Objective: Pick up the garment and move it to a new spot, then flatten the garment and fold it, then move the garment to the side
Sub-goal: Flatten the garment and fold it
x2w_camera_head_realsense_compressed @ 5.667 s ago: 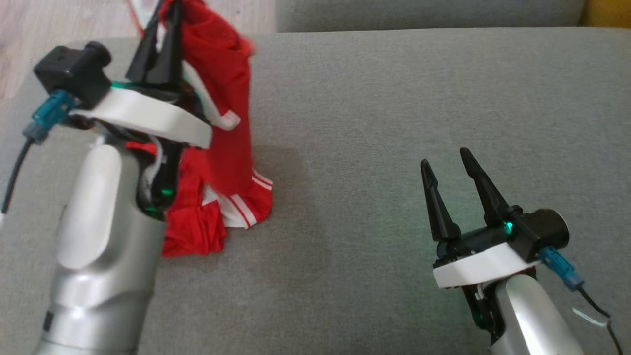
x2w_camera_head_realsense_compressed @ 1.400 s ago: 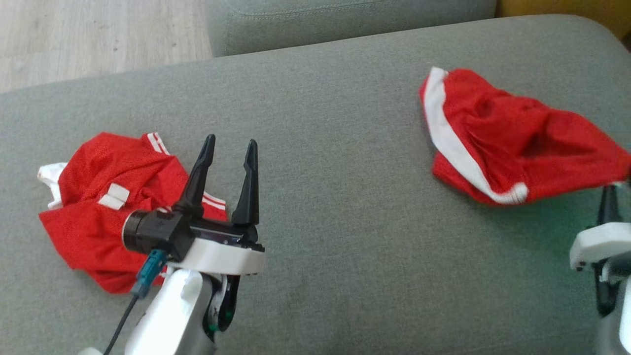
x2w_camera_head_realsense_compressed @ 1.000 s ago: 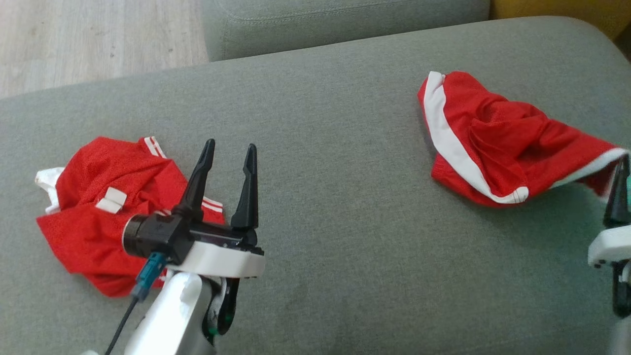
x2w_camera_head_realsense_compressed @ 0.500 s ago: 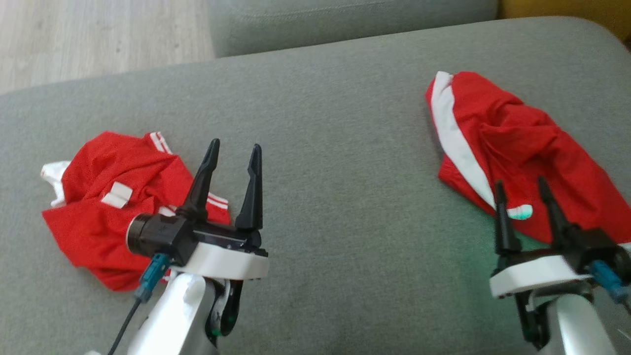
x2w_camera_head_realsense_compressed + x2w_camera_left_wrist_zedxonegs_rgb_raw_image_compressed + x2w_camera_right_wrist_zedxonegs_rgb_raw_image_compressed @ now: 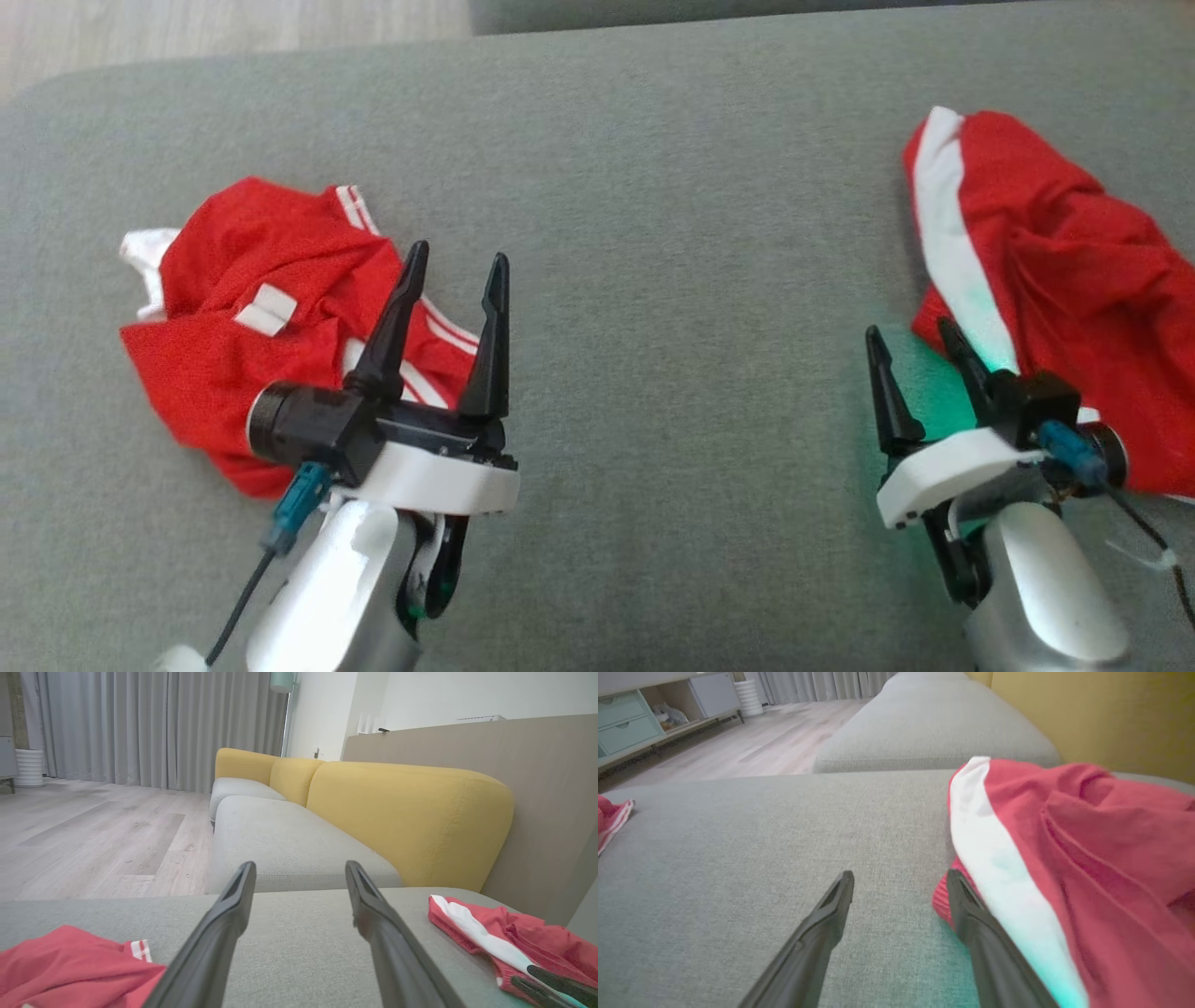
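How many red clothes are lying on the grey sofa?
2. One crumpled red garment lies at the left, behind the left gripper. The other red garment, with a white band, lies at the right, beside the right gripper. Others may lie out of frame.

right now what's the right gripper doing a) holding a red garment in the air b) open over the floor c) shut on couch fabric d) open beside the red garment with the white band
d: the right gripper stands open with nothing between its fingers, next to the white-banded red garment lying on the couch
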### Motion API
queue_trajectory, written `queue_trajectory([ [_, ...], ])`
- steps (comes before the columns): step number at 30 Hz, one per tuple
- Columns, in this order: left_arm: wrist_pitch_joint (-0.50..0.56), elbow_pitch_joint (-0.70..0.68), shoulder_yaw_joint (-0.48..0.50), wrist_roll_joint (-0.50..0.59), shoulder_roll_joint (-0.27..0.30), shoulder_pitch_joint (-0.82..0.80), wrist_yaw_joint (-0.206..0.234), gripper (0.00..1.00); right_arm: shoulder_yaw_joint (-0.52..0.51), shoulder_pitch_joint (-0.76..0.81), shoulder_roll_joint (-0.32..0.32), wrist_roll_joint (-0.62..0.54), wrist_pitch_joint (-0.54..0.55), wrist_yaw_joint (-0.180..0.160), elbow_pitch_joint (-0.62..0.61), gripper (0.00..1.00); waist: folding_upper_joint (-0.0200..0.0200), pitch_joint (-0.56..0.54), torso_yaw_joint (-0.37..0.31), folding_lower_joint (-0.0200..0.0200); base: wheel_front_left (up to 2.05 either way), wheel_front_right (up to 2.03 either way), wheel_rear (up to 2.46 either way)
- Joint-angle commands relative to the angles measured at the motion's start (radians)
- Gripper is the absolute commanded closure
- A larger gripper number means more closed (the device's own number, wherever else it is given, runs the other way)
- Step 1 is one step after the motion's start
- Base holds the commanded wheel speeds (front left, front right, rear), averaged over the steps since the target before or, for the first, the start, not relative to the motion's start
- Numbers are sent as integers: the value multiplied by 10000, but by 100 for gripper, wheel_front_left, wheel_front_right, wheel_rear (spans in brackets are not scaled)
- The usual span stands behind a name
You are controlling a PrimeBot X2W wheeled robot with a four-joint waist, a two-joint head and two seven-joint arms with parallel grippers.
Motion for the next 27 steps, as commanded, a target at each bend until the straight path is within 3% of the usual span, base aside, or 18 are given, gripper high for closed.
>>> queue_trajectory([
  [1,-32,-260,255,71,66,-436,32,0,129,-448,-70,28,49,-7,10,0,0,162,205,-1,0,0,0],
  [7,-61,-210,249,50,13,-520,40,0,-584,-1066,-70,-297,130,-7,1251,0,0,295,436,-1,0,0,0],
  [19,-93,-171,226,70,-7,-552,63,0,-1490,-1685,-70,-695,-174,-7,2498,0,0,392,446,-1,0,0,0],
  [20,-94,-175,219,75,-7,-573,67,0,-1476,-1746,-70,-631,-153,-7,2612,5,0,412,441,-1,0,0,0],
  [21,-94,-180,212,81,-8,-598,71,0,-1435,-1813,-70,-576,-141,-7,2721,67,0,433,436,-1,0,0,0],
  [22,-95,-186,203,86,-10,-622,75,0,-1370,-1875,-70,-529,-146,-7,2818,100,0,452,431,-1,0,0,0],
  [27,-97,-182,153,87,-18,-712,65,0,-764,-2163,-70,-73,-350,-7,3089,100,0,494,422,-1,0,0,0],
])
